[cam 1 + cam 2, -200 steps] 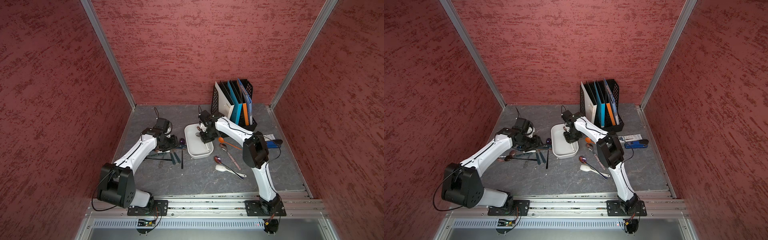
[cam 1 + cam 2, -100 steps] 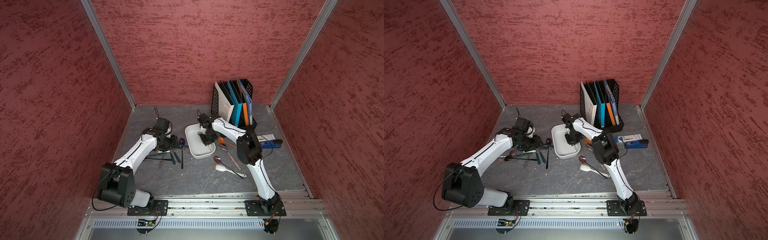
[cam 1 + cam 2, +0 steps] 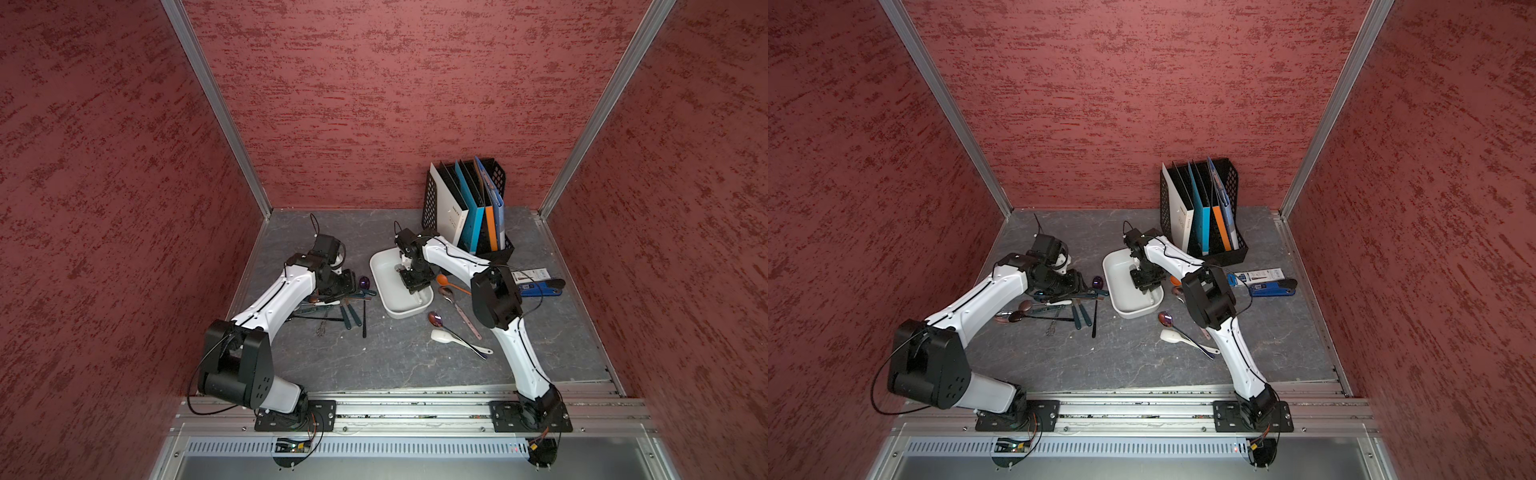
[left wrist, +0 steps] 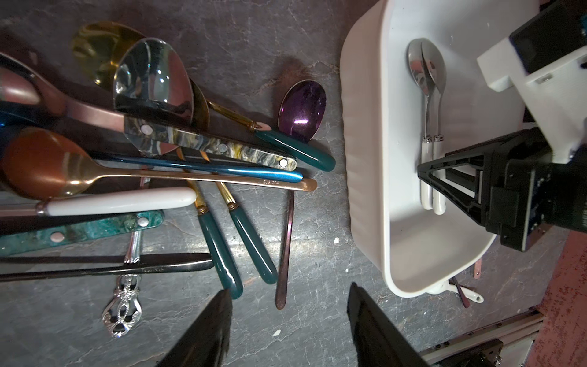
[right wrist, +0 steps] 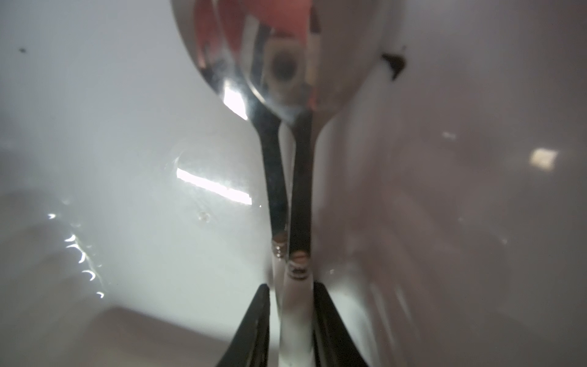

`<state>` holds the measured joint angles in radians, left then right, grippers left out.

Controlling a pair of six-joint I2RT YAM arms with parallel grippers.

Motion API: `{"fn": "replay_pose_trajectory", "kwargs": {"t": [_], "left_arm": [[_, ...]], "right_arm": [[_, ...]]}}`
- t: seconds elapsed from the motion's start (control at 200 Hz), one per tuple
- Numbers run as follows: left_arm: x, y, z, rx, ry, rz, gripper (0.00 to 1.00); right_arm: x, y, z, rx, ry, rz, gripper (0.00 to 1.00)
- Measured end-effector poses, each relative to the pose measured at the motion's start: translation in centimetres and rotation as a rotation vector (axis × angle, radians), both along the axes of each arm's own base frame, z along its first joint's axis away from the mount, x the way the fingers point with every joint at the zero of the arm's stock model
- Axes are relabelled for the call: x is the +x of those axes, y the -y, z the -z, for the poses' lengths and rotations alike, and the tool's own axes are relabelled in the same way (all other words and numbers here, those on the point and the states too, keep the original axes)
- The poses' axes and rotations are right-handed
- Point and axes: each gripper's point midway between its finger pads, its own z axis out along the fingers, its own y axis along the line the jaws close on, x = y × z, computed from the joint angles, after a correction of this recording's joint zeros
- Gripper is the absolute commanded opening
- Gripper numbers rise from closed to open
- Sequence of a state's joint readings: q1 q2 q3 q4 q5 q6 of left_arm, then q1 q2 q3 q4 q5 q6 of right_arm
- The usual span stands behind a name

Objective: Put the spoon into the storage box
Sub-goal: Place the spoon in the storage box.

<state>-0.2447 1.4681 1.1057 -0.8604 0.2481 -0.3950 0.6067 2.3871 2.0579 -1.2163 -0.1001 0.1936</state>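
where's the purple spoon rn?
On the table, just outside the storage box on its long wall facing the left arm. In the left wrist view the purple spoon has its bowl beside a teal-handled utensil.

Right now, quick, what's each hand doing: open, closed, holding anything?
Left hand: open, empty.
Right hand: astride the handles of two spoons lying in the box; whether it grips them cannot be told.

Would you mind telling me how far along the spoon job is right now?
Done: white-handled spoons lie inside the storage box. In hand: the right gripper straddles their handles, grip unclear; the left gripper hangs open by the spoon pile. Left: withdrawing, then that pile.
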Motion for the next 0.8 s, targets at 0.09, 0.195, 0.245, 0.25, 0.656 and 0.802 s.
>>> {"fn": "replay_pose_trajectory", "kwargs": {"t": [0.09, 0.195, 0.245, 0.25, 0.656, 0.802], "left_arm": [[0.0, 0.2, -0.4, 0.015, 0.007, 0.012, 0.62], [-0.2, 0.9, -0.8, 0.031, 0.013, 0.037, 0.63], [-0.4, 1.3, -1.0, 0.04, 0.016, 0.053, 0.63], [-0.4, 1.4, -1.0, 0.042, 0.017, 0.054, 0.63], [-1.0, 5.4, 0.5, 0.137, -0.046, 0.115, 0.69], [-1.5, 7.3, 1.9, 0.16, -0.08, 0.14, 0.71]], "right_arm": [[0.2, -0.1, -0.5, 0.003, 0.006, -0.001, 0.43], [0.8, -0.5, -1.3, 0.02, 0.03, -0.001, 0.5], [0.9, -0.6, -1.5, 0.025, 0.036, -0.001, 0.53], [0.9, -0.6, -1.6, 0.025, 0.037, -0.001, 0.53], [-1.5, 1.5, -12.0, 0.134, 0.251, -0.05, 0.58], [-4.4, 5.0, -14.7, 0.103, 0.332, -0.056, 0.6]]}}
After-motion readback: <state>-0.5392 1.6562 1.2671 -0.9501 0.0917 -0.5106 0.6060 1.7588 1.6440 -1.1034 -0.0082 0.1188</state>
